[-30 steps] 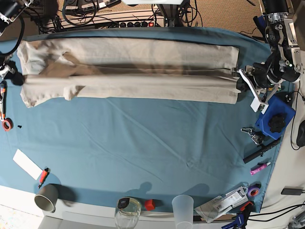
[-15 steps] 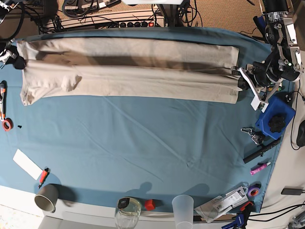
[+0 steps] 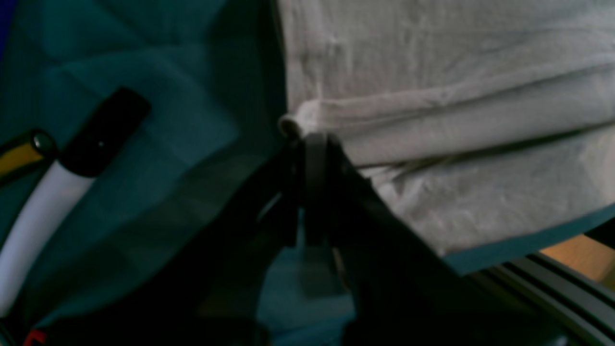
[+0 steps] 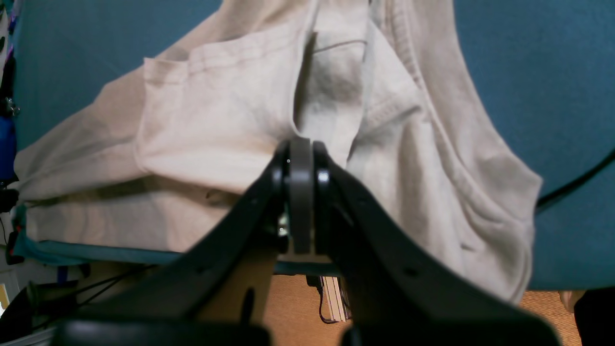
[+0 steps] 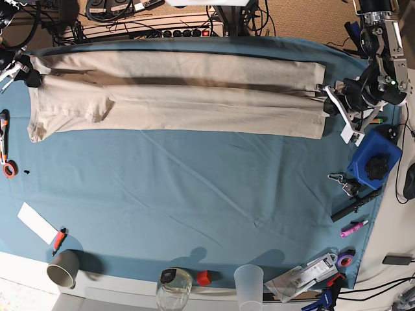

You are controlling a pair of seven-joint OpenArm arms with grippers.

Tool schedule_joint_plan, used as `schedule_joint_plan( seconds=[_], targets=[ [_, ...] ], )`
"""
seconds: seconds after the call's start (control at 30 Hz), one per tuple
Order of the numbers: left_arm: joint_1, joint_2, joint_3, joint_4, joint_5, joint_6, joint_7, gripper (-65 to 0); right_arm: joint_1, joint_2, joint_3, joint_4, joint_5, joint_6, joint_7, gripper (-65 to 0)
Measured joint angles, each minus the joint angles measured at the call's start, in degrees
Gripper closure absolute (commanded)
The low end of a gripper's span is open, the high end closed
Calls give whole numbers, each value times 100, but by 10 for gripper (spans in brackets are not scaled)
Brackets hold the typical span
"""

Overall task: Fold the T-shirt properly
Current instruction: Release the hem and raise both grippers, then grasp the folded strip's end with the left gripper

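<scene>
While both grippers pinch its opposite ends, the T-shirt (image 5: 175, 94), soft wrinkled beige cotton folded into a long band, lies across the far side of the blue tablecloth (image 5: 194, 194). Left gripper (image 3: 307, 137) clamps a rolled edge; right gripper (image 4: 300, 144) grips bunched fabric. No writing is legible.

T-shirt (image 5: 175, 94): beige woven cotton, matt, softly creased, with stitched hems and ribbed seams showing in the right wrist view. Tablecloth (image 5: 194, 194): blue-teal cloth, matt, faintly wrinkled. Right gripper (image 4: 301, 158): black matt plastic fingers with grey smooth pads, pinched on beige cloth. Left gripper (image 3: 307, 142): dark matt plastic, likewise nipped on a rolled hem. Clear cup (image 5: 249, 284): translucent glossy plastic. Grey cup (image 5: 63, 268): matt, paper-like. Blue block (image 5: 374, 159): smooth plastic.
</scene>
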Motion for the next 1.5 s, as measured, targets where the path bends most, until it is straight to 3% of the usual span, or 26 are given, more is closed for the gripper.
schedule_joint_plan(
  seconds=[0.13, 0.23, 0.47, 0.63, 0.87, 1.07, 1.27, 1.5],
  targets=[
    [2, -2, 0, 0, 105, 4, 2, -206, -2, 0, 7, 0, 28, 0, 4, -122],
    [2, -2, 0, 0, 87, 2, 4, -262, -2, -2, 7, 0, 291, 0, 2, -130],
    [2, -2, 0, 262, 85, 2, 42, -263, 0, 0, 11, 0, 776, 0, 4, -130],
    [4, 31, -2, 308, 87, 7, 44, -263, 0, -17, 387, 269, 756, 0, -20, -130],
    [4, 509, -11, 304, 61, 22, -22, -276, 0, -20, 1185, 1281, 756, 17, 17, -130],
    [4, 748, -11, 302, 525, 481, -20, -275, 0, -24, 1222, 1401, 315, 15, -20, -130],
    [20, 780, -11, 304, 555, 476, -22, -275, 0, -20, 1222, 1403, 295, 17, -20, -130],
    [20, 780, -11, 302, 448, 476, -22, -275, 2, -85, 560, 1349, -713, 20, -4, -130]
  ],
)
